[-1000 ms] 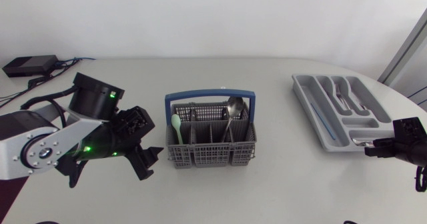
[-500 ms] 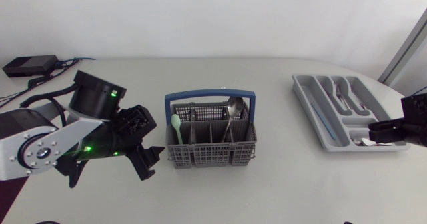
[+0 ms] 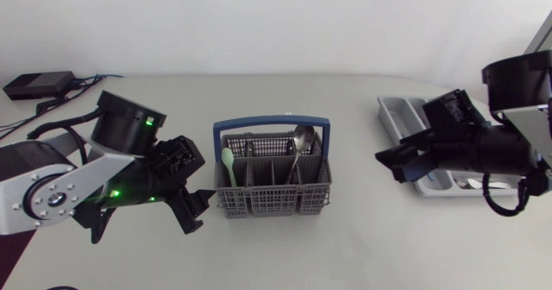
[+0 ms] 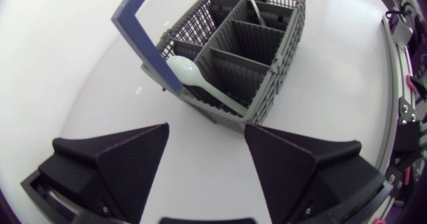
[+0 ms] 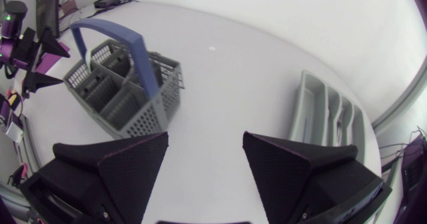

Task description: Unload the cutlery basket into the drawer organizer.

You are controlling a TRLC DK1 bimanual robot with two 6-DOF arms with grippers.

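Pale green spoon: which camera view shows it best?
Left wrist view: the pale green spoon shows large, at the basket's near end. The head view shows it small; in the right wrist view I cannot make it out.

A broad white table (image 3: 345, 238) with a matte, unmarked top fills the head view. Its far edge runs straight across, and toward 3 o'clock the edge curves round. Behind that far edge, at 12 o'clock, rises a plain white wall (image 3: 276, 22). At 10 o'clock, by the table's far corner, lies a flat black box (image 3: 39, 85), with dark cables (image 3: 86, 79) trailing beside it. The light is soft and even, leaving only faint, blurred shadows and no glare on the tabletop.
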